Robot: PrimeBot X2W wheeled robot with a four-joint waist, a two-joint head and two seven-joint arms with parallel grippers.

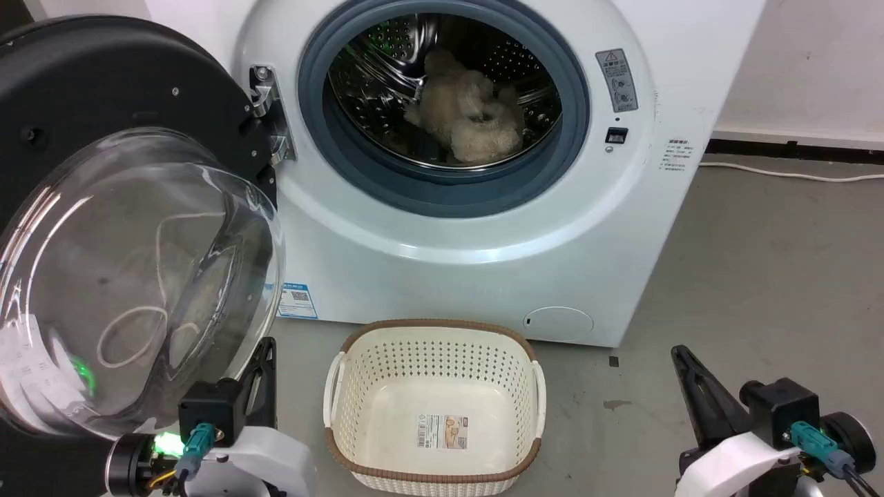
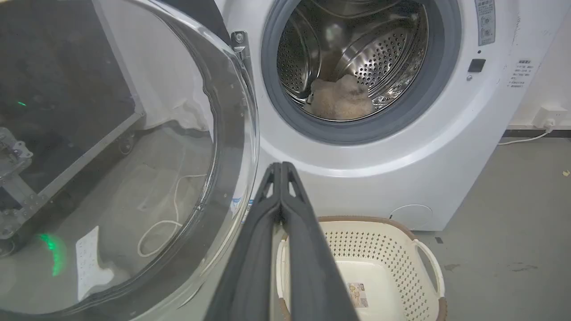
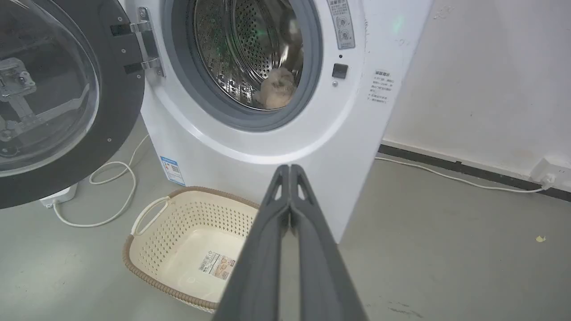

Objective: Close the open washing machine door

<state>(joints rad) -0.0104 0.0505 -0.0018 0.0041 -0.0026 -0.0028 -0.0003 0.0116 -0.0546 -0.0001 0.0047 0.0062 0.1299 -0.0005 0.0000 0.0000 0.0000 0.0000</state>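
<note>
Clearly, the round black-framed glass washing machine door hangs open just left of the left gripper. Both it and the right gripper are pinched closed, empty.

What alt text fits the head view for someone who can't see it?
The washing machine door stands wide open at the left, glass bowl toward the camera, beside the white washing machine with a fluffy beige item in its drum. A cream basket sits on the floor in front; the left gripper and right gripper show at the lower corners.
</note>
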